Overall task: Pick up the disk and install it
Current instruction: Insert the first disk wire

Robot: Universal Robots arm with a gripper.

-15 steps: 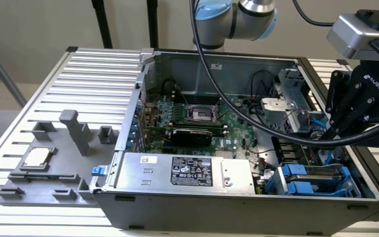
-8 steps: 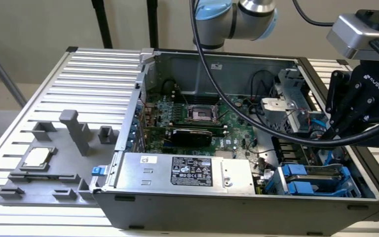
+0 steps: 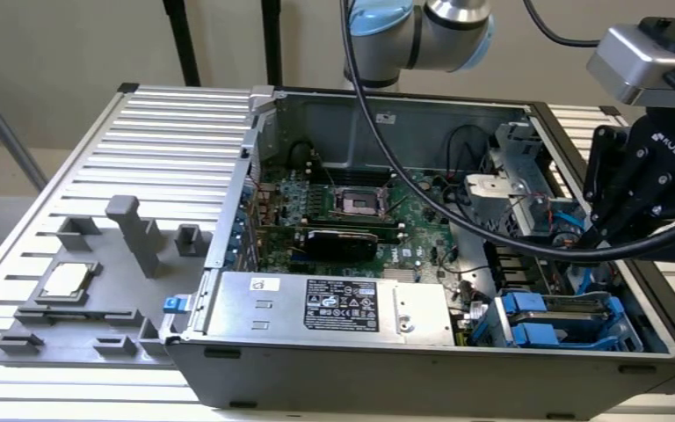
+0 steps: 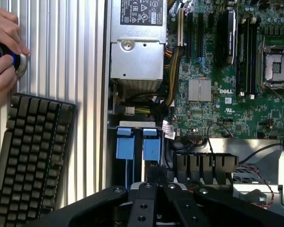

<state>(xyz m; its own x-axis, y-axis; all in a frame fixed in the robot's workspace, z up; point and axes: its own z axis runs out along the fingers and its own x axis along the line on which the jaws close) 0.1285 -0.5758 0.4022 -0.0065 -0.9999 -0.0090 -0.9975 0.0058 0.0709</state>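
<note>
In the exterior view, the gripper [image 3: 598, 230] hung over the exterior view's right side of the open computer case [image 3: 314, 374], above the disk [image 3: 548, 318] lying in the corner bay. In the wrist view, the jaws were pressed together on nothing, just over the disk's blue frame.

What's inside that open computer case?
Inside the computer case: a green motherboard, a silver power supply box with a label, and blue drive carriers in one corner. Whatever lies under the box is hidden.
</note>
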